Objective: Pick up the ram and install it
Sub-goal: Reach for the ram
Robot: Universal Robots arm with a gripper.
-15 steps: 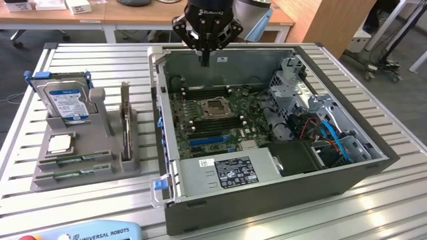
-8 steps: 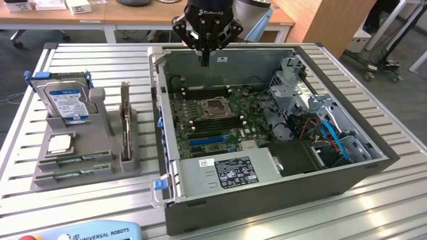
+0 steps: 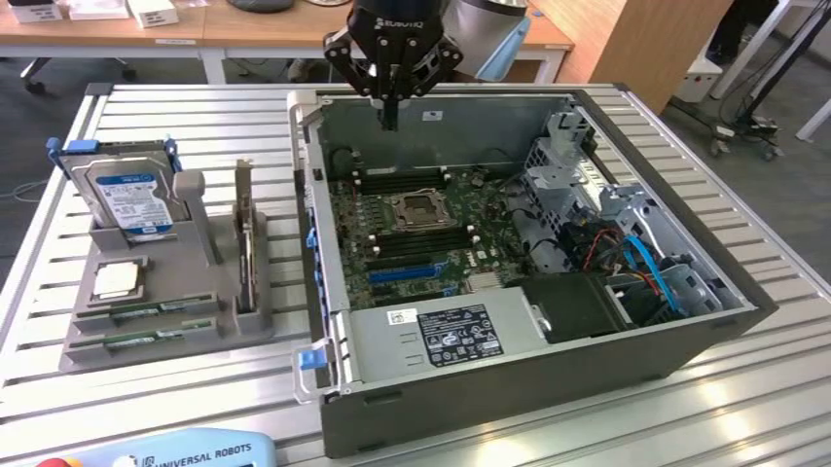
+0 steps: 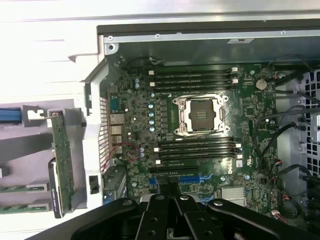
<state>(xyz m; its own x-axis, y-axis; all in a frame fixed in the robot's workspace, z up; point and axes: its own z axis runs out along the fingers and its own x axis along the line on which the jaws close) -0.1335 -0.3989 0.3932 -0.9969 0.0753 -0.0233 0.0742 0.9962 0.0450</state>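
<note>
Jaws together, downward, empty.

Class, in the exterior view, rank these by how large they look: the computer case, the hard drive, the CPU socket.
Largest: computer case.
Then the hard drive.
Smallest: CPU socket.

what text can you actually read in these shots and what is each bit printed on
"ROBOTIQ": on the black body of the hand.
"UNIVERSAL ROBOTS": on the pendant at the bottom edge of the exterior view.
Too small to read: the blue-white hard drive label and the power supply label.
Blurred: the small white markings on the motherboard.
</note>
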